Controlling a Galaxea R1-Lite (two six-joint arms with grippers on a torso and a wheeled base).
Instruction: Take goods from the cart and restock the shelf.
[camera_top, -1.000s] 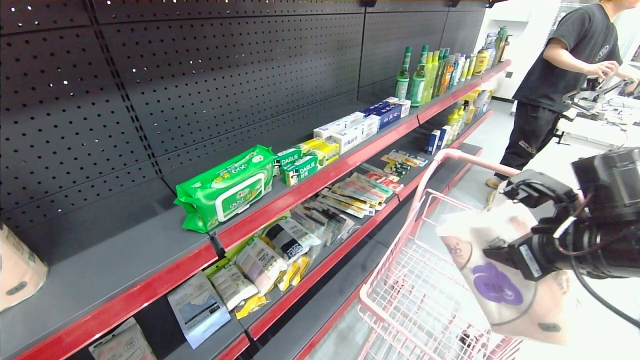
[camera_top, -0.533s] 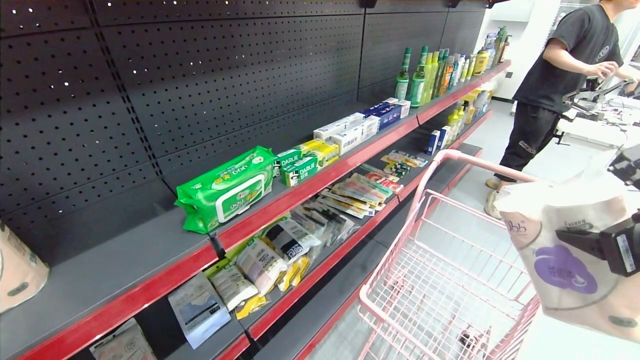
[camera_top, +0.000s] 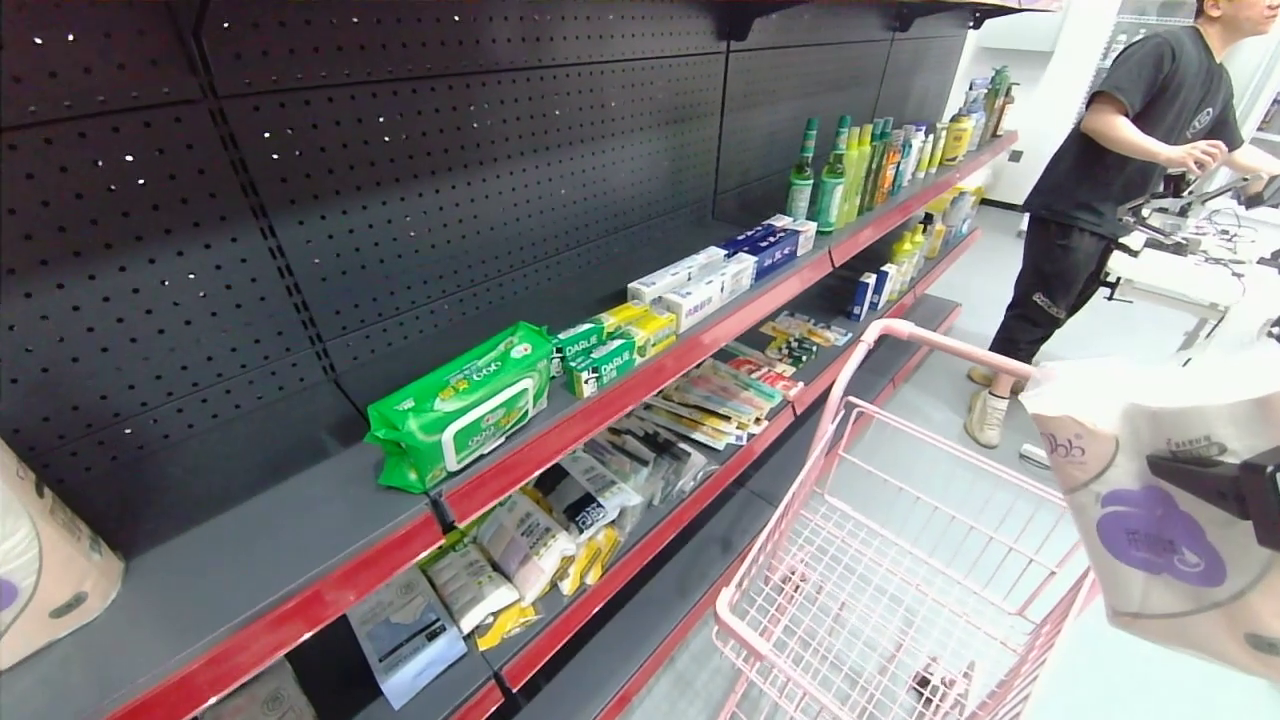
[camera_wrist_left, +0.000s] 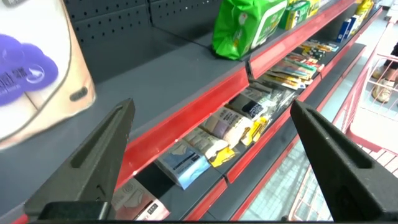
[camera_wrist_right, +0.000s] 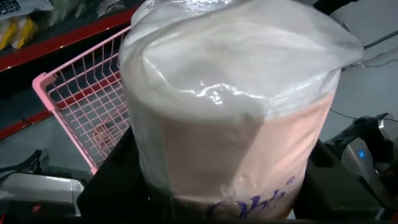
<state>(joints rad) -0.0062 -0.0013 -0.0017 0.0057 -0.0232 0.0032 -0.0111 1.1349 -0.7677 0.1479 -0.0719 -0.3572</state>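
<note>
Right gripper is clamped on the tissue roll pack: one black finger lies just above the purple logo on the pack's side. In the right wrist view, dark fingers press both flanks of the wrapped pack. The pack is off the shelf, held in the air above the right rim of the pink cart, and it is roughly upright with a slight tilt. It is well apart from the shelf's red front edge.

Left gripper has its fingers spread wide with nothing between them. It hangs in front of the top shelf's red front edge, near the left end.

A second tissue pack of the same kind stands on the top shelf at its left end, close to the front edge. The left wrist view shows the same purple logo on it.

Elsewhere on the top shelf:
- A green wipes pack sits mid-board, with one corner near the front edge.
- Green and yellow toothpaste boxes are just beside it.
- White boxes come next, then blue boxes.
- Bottles stand on the next section, toward the far end.

The lower shelf carries flat packets lying close together.

There is something small low down in the cart basket. I can't tell what it is.
</note>
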